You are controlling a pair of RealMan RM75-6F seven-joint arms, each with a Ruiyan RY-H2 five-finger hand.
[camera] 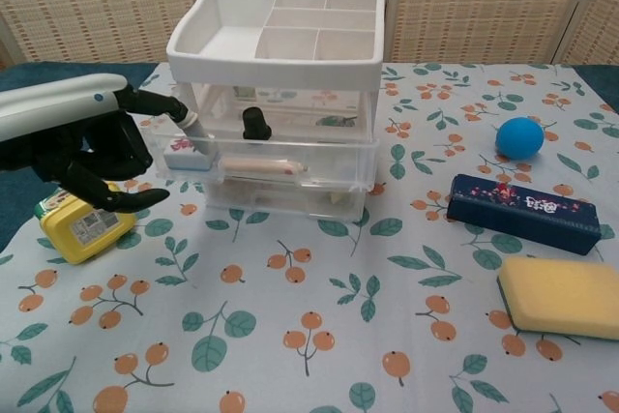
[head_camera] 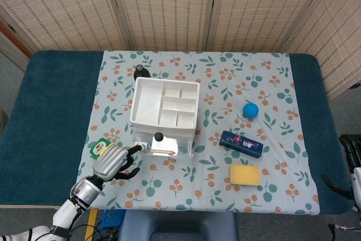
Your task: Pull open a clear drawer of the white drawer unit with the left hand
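Note:
The white drawer unit [head_camera: 165,103] [camera: 280,45] stands mid-table with an open divided tray on top. Its top clear drawer [head_camera: 163,146] [camera: 290,147] sticks out toward me, with a small black object [camera: 254,123] and other small items inside. My left hand [head_camera: 114,163] [camera: 73,137] is at the drawer's front left corner, one fingertip [camera: 189,121] hooked on its front edge, the other fingers curled below. Dark parts of my right hand [head_camera: 351,145] show at the right edge of the head view, off the table.
A yellow tub with a green lid [head_camera: 99,148] [camera: 85,222] lies just under my left hand. Right of the unit are a blue ball [camera: 520,137], a dark blue box [camera: 527,213] and a yellow sponge [camera: 561,297]. A black bottle [head_camera: 139,71] stands behind the unit.

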